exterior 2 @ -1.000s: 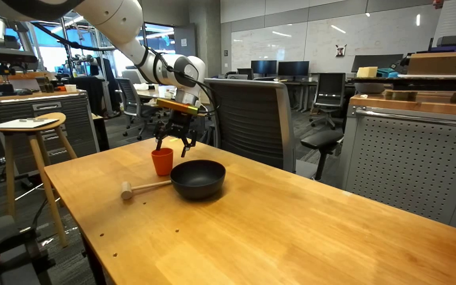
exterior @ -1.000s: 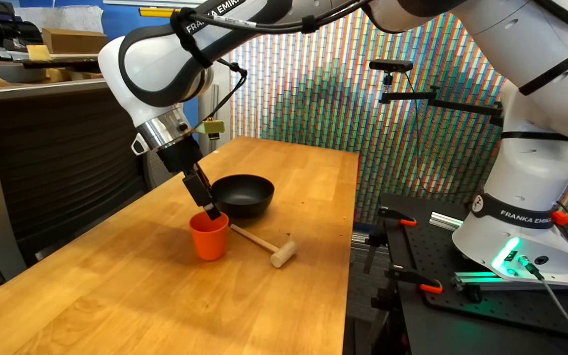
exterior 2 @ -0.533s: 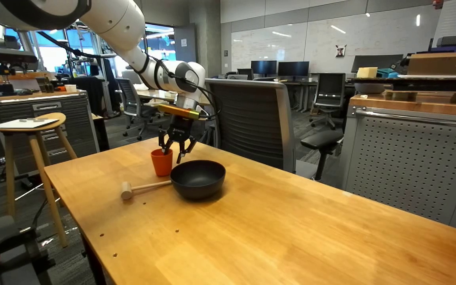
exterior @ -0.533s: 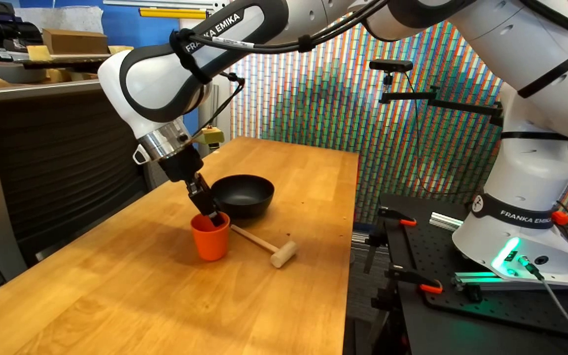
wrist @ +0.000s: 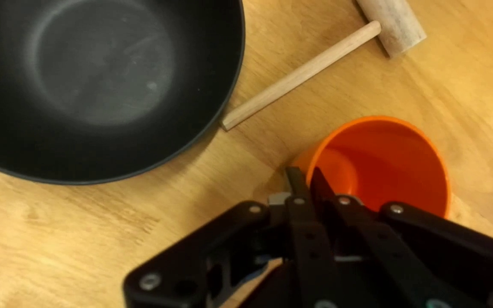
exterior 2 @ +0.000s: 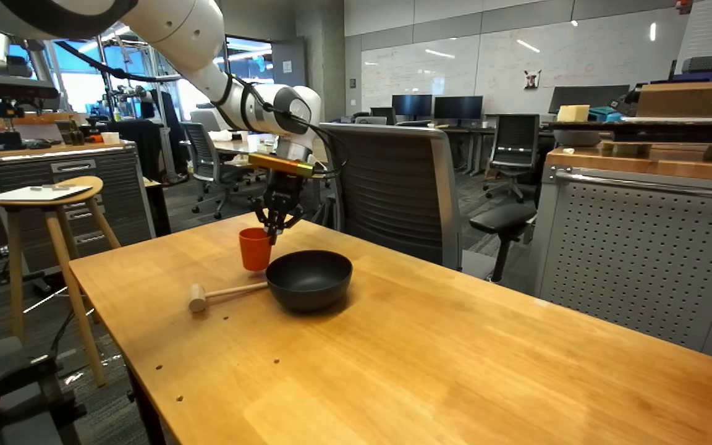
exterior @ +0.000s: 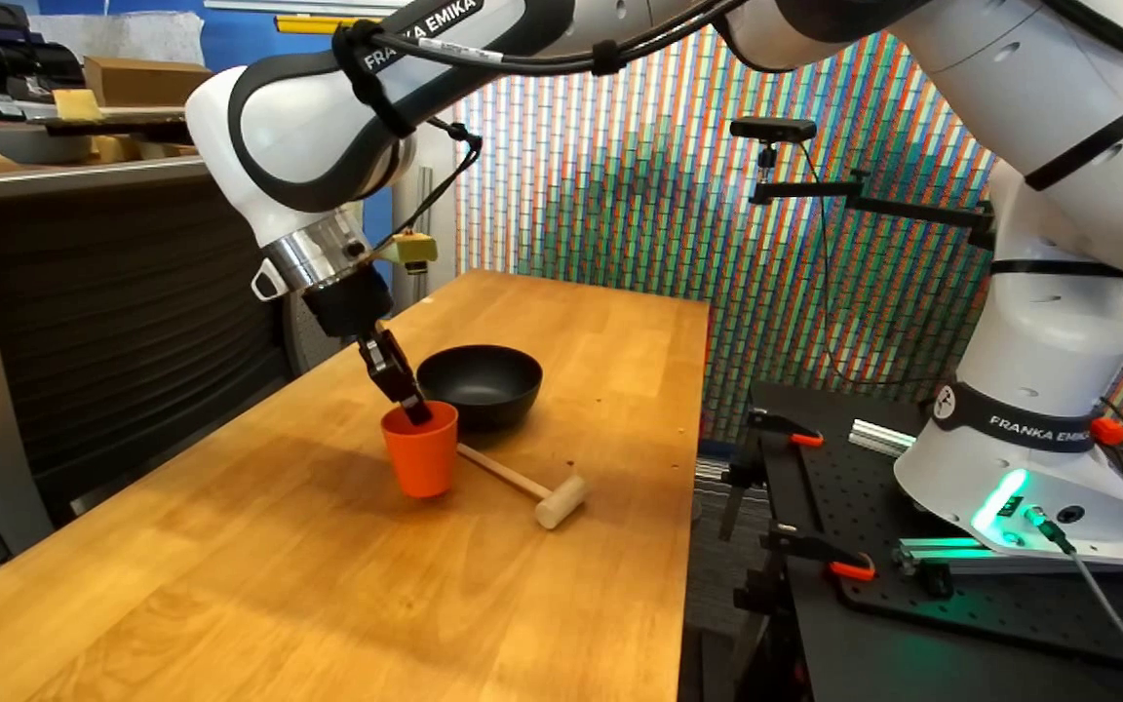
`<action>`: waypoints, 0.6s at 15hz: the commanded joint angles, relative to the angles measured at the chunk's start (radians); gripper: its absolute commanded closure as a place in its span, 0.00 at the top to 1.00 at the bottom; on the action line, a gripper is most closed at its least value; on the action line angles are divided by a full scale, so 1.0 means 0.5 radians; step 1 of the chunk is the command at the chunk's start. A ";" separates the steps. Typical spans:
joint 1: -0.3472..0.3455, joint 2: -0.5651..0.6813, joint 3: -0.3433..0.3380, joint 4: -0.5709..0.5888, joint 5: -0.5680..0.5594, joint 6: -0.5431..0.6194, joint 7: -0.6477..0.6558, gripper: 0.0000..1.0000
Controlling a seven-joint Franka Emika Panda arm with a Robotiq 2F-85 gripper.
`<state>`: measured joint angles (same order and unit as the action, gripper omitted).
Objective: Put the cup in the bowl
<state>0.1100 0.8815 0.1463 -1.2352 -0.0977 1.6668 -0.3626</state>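
Observation:
My gripper (wrist: 304, 174) is shut on the near rim of the orange cup (wrist: 400, 167), one finger inside the cup and one outside. In an exterior view the cup (exterior: 422, 458) hangs upright, slightly above the wooden table, with a shadow under its base. The black bowl (wrist: 101, 64) fills the upper left of the wrist view and holds nothing. Right beside the cup stands the bowl (exterior 2: 309, 287) in both exterior views, with a small gap between them in the wrist view. The gripper (exterior 2: 273, 237) points down at a slant.
A pale wooden mallet (wrist: 306, 75) lies on the table (exterior: 542, 604), its handle end close to the bowl's rim and its head (exterior: 561, 502) pointing away. A dark office chair (exterior 2: 393, 191) stands at the table's edge behind the arm.
The gripper came down over the cup's rim with its jaws apart, then shut on it. The cup has risen a little off the table. Bowl and mallet have not moved.

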 commanded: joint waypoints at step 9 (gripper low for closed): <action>-0.267 -0.688 -0.332 -0.504 -0.047 0.177 0.374 0.01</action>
<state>-0.0137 0.5725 0.0033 -1.4216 -0.1034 1.7380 -0.2362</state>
